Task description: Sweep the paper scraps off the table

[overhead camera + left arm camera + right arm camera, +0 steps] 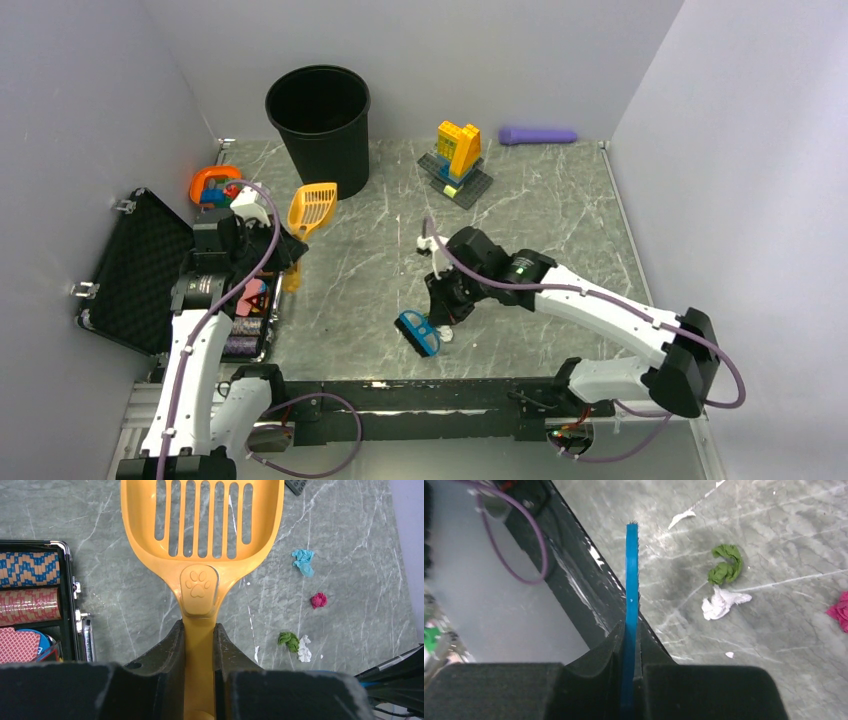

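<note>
Counting four paper scraps (318, 600) on the table (125, 605): one teal, one magenta, one green, one white, the last two touching. Left gripper (199, 630) clamps the one orange scoop (200, 587) by its handle, and the right gripper (630, 635) pinches one blue brush (631, 570).

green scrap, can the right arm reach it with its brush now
Probably yes: the green scrap lies near the brush in the right hand, on bare table, only a white scrap beside it.
</note>
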